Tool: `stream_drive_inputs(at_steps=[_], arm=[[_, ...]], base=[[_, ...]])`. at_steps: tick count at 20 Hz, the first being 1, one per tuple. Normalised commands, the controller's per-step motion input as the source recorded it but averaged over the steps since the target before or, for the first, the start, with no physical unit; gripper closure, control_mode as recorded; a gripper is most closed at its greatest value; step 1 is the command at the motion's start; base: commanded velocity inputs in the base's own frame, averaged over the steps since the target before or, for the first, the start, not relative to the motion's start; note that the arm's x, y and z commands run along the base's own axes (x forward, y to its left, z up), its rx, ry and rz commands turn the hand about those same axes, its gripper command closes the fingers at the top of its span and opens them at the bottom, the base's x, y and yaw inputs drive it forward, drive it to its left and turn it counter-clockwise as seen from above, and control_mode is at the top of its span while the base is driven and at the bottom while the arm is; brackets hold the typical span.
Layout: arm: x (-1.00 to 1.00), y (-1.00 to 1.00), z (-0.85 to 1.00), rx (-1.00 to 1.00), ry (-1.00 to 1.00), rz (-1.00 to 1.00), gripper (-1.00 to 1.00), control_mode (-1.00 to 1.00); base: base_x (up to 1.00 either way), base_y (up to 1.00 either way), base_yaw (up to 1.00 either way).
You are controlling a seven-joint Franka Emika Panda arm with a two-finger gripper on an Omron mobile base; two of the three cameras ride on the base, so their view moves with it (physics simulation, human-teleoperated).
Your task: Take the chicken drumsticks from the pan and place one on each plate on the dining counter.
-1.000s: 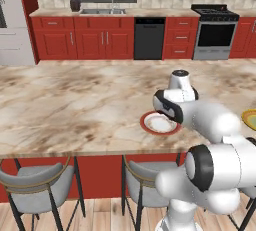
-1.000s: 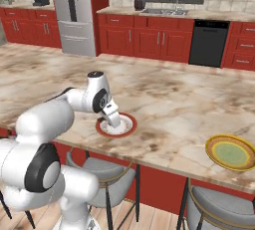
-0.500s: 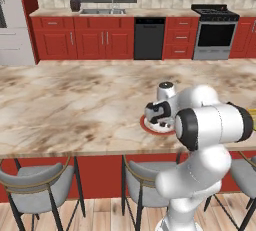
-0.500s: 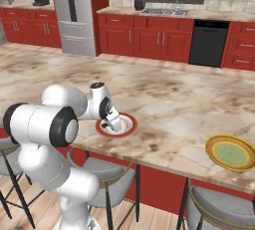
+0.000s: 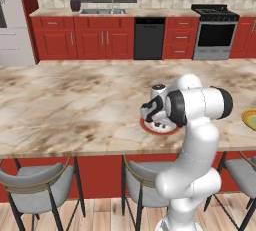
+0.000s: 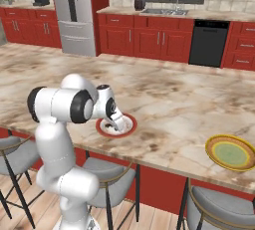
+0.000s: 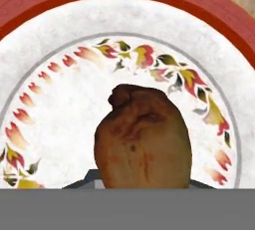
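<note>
Hand view first, and a chicken drumstick (image 7: 143,139) sits low in the centre of the frame, thick orange-brown end up, right over the white plate (image 7: 60,99) with its red rim and ring of painted leaves. The plate's rim arcs across the top of the frame, with a sliver of marbled stone showing at the upper corners. The drumstick's lower part runs out of sight at the bottom, and only parts of the fingers show on either side of it; I cannot tell from this angle whether they are clamped on it or merely close around it, nor whether the meat is touching the plate.

Over to the left base view: the white arm (image 5: 195,140) rises in the lower right of the frame and folds forward, and the gripper (image 5: 161,123) is down low over the same red-rimmed plate (image 5: 148,127), just right of centre. That plate lies on the dining counter (image 5: 70,105), near its front edge, with grey-cushioned stools (image 5: 35,187) tucked below. At the right edge of the frame, a slice of the yellow plate (image 5: 249,119) peeks in.

Right base view now: the gripper (image 6: 118,124) points down into the red-rimmed plate (image 6: 130,124), left of centre, its tips too small to read. The yellow plate (image 6: 232,153) lies well apart, at the lower right, on the same stone top.
</note>
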Motion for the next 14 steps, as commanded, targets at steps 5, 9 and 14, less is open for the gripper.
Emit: stream_drive_inputs(at_steps=[5,9,14], arm=[[0.41,-0.04,-0.21,0.0,0.04,0.05,-1.0,-1.0],[0.03,-0.34,0.0,0.06,0.0,0.09,-1.0,-1.0],[0.0,-0.38,0.03,0.12,-0.02,0.11,-1.0,-1.0]], base=[[0.0,0.0,0.0],[0.0,0.0,0.0],[0.0,0.0,0.0]])
